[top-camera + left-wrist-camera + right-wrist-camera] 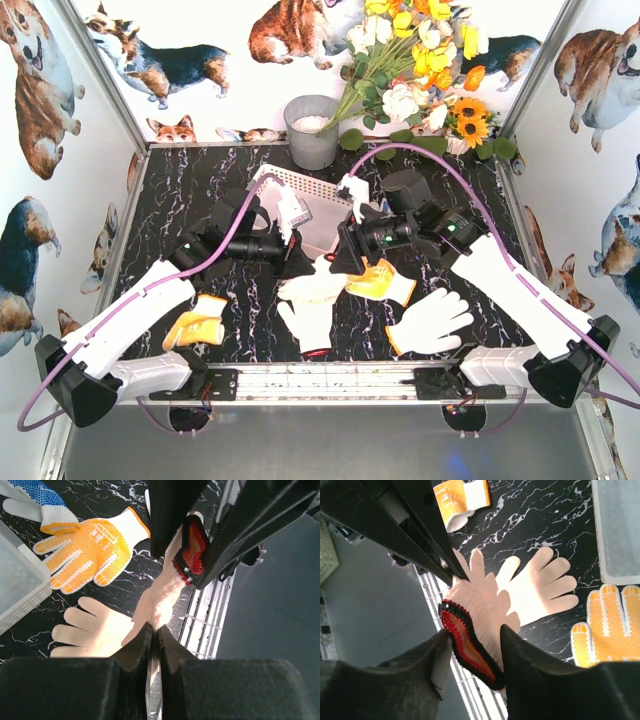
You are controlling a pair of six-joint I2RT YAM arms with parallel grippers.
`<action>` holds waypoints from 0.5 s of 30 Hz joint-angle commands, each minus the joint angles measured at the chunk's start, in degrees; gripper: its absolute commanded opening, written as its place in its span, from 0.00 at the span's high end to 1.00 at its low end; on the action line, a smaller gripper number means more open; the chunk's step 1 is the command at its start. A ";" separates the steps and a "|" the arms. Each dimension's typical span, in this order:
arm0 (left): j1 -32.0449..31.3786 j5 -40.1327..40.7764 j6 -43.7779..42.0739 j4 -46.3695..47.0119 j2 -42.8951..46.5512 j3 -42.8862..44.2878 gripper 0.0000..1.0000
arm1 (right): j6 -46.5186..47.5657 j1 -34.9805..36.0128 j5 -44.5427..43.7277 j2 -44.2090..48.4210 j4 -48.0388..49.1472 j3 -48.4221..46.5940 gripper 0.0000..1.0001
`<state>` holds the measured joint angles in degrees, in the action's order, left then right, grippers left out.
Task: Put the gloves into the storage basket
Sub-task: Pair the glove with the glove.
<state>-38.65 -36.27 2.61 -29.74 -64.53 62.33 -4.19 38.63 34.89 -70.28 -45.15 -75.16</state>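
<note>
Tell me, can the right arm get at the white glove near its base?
Probably yes: the white glove lies bare on the table, nothing over it. The right gripper just has to leave the red-cuffed glove it straddles first.

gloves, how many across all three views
6: yellow glove front left; red-cuffed glove front centre; cream glove beside it; orange-dotted glove right of centre; white orange-cuffed glove front right; blue-palmed glove by the basket. More may be hidden.
</note>
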 commanded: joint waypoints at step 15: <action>1.35 15.94 1.04 0.71 2.88 -6.38 0.58 | -3.37 0.30 -2.59 2.78 2.56 -3.30 1.00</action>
<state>-38.37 -23.81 3.97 -29.63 -63.40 57.14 -7.49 38.89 33.93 -68.90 -43.53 -75.26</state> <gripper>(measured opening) 0.444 0.057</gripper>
